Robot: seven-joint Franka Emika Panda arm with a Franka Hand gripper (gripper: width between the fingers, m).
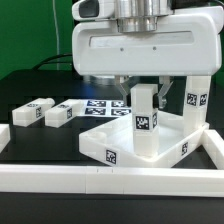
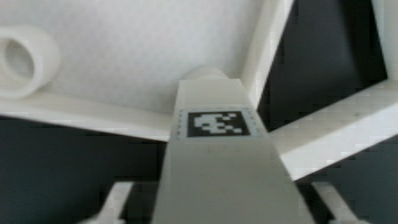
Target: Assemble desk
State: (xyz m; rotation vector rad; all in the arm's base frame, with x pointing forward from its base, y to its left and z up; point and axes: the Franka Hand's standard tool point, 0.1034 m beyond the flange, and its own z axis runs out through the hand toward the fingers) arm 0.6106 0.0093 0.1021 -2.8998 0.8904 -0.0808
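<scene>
Small black-and-white square tags are showing on almost every white part. They are blocky patterns, and I cannot read them as words. One tag (image 2: 217,122) is facing the wrist camera from the tall white plastic block leg (image 1: 146,120), which is standing upright.

The robot's two-finger gripper (image 1: 140,90) is clamping this tall leg near its top, with one finger pressing on each side. The leg is standing at the nearest corner of the white plastic rimmed desk top (image 1: 100,148). The desk top is lying flat like a tray on the black table (image 1: 30,150). A second upright white leg (image 1: 195,102) is standing at the tray's corner on the exterior view's right.

On the exterior view's left, one loose white leg (image 1: 32,113) and another loose white leg (image 1: 60,114) are lying side by side on the table. The marker board (image 1: 100,108) is lying just behind the tray. A long white border rail (image 1: 100,181) is running along the front. The big smooth white robot arm (image 1: 140,45) is hanging over everything and hiding what is behind it.
</scene>
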